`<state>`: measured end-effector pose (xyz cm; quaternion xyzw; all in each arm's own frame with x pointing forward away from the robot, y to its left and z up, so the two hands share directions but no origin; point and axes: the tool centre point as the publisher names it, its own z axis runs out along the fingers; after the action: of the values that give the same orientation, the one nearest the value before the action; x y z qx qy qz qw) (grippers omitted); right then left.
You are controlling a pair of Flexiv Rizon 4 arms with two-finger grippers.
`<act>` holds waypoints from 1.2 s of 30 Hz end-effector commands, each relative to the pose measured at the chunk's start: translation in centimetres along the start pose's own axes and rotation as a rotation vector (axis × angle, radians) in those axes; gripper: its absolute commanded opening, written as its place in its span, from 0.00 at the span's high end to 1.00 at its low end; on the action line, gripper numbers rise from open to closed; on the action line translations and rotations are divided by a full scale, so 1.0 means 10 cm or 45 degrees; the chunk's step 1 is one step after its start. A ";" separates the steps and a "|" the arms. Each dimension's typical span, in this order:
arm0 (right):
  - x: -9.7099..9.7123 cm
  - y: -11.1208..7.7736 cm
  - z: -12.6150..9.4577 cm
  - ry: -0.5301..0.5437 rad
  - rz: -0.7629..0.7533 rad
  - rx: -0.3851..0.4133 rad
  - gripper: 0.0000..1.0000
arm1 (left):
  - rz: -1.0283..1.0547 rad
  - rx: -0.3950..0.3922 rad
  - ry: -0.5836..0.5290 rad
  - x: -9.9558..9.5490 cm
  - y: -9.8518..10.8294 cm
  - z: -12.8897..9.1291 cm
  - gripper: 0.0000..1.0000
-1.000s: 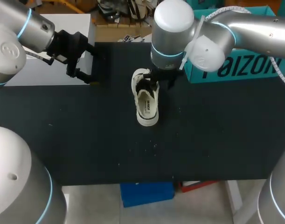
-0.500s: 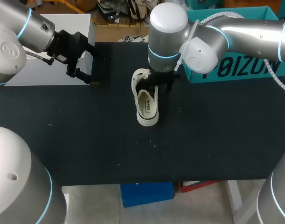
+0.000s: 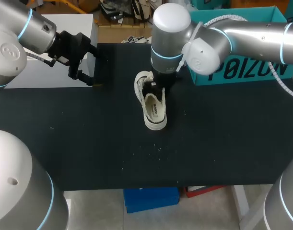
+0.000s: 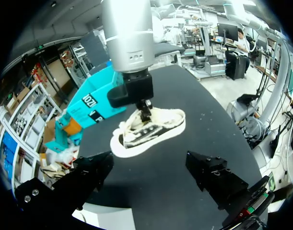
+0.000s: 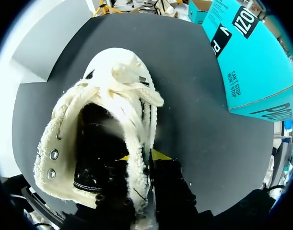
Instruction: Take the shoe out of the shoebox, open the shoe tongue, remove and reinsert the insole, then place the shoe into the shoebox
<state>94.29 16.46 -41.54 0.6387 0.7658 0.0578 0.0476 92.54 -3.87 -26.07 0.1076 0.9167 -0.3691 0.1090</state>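
Cream fluff is right up close to me: it is the soft side wall of the shoe (image 5: 112, 110). My right gripper (image 5: 142, 155) has pinched that wall. One yellow fingertip (image 5: 160, 154) is on the outside and the other is down in the dark inside of the shoe, with only the wall between them. The gap between my fingers is very small.

A bit further out I can see all of the shoe. It sits on its sole on the black table (image 3: 88, 143), near the middle, with its open top facing up. Some laces lie over its fluffy rim. A few white crumbs (image 3: 151, 151) are on the table, on the near side of the shoe.

Beyond the shoe, at the back right of the table, is the blue-green shoebox (image 3: 242, 48). The shoe is out of the box, a short way from it.

Far off at the back left, my left gripper (image 4: 148, 158) hangs over the table by a white flat thing (image 3: 50, 52). Its fingers are spread wide apart and hold nothing.
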 end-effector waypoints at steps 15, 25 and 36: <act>-0.54 0.01 -1.49 0.048 -0.981 -0.049 1.00 | 0.001 -0.003 0.001 0.00 0.00 0.00 0.00; -0.91 0.17 -1.90 -0.145 -1.314 -0.128 1.00 | 0.001 -0.003 0.001 0.00 0.00 0.00 0.00; -0.91 0.17 -1.90 -0.145 -1.314 -0.128 1.00 | 0.001 -0.003 0.001 0.00 0.00 0.00 0.00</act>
<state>95.44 7.43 -22.66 0.1810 0.9738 0.0267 0.1350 92.54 -3.87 -26.07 0.1076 0.9167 -0.3691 0.1089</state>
